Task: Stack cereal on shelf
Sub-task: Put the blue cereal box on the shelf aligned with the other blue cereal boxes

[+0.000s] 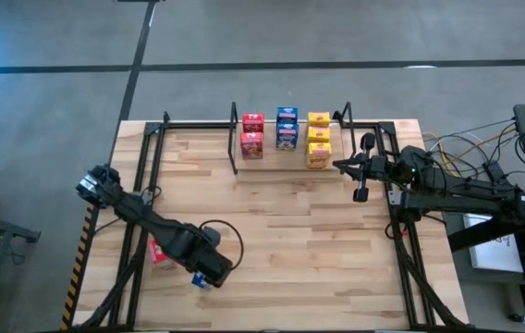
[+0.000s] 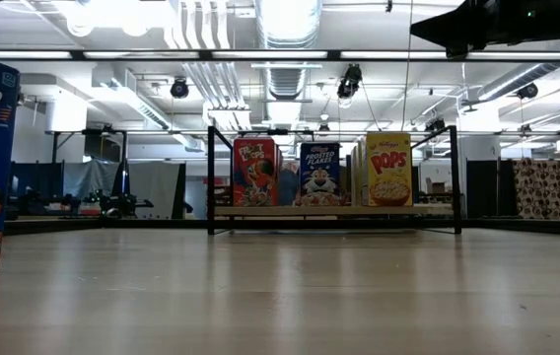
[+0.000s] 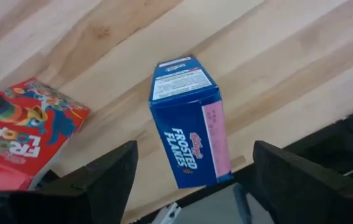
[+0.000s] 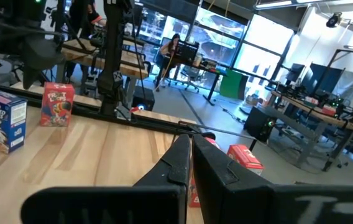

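Spanning most of the high view, the table (image 1: 281,240) carries the shelf (image 1: 292,171) at its far edge. On the shelf stand seven cereal boxes in three rows: two red boxes (image 1: 252,135) on the left, two blue boxes (image 1: 286,129) in the middle, three yellow boxes (image 1: 318,140) on the right.

Left gripper (image 1: 209,270) sits well away from the shelf, at the near left part of the table. Jaws wide apart, holding nothing. Between its fingers (image 3: 99,180) in the wrist view stands a blue Frosted Flakes box (image 3: 189,118), upright on the table, apart from both fingers. A red Froot Loops box (image 3: 21,134) stands upright just beside it.

Right gripper (image 1: 362,171) hangs just beside the shelf's right end post, above the table. Jaws closed together, holding nothing.
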{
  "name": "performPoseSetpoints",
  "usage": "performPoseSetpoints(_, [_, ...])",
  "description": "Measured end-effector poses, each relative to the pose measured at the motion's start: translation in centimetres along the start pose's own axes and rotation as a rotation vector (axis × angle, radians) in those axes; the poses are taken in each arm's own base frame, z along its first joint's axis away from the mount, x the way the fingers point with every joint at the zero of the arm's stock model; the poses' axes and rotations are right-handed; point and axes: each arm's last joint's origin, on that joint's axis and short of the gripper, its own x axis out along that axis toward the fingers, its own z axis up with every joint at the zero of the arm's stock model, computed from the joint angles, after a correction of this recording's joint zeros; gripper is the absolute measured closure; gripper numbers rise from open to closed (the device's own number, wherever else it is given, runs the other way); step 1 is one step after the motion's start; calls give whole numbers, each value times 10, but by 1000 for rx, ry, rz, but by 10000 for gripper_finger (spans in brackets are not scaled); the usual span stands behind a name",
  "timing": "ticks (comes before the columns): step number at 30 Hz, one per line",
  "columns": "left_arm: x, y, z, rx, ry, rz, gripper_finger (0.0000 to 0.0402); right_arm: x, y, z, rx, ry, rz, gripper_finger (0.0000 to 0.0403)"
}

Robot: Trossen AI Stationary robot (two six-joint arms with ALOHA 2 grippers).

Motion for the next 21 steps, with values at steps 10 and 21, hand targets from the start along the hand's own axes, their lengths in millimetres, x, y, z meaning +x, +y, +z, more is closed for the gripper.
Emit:
performPoseSetpoints(10, [23, -5, 5, 33, 72, 126, 120, 0, 0, 0, 0, 0, 0, 394])
performPoseSetpoints(21, [21, -4, 6, 31, 106, 128, 130, 0, 0, 0, 0, 0, -1, 394])
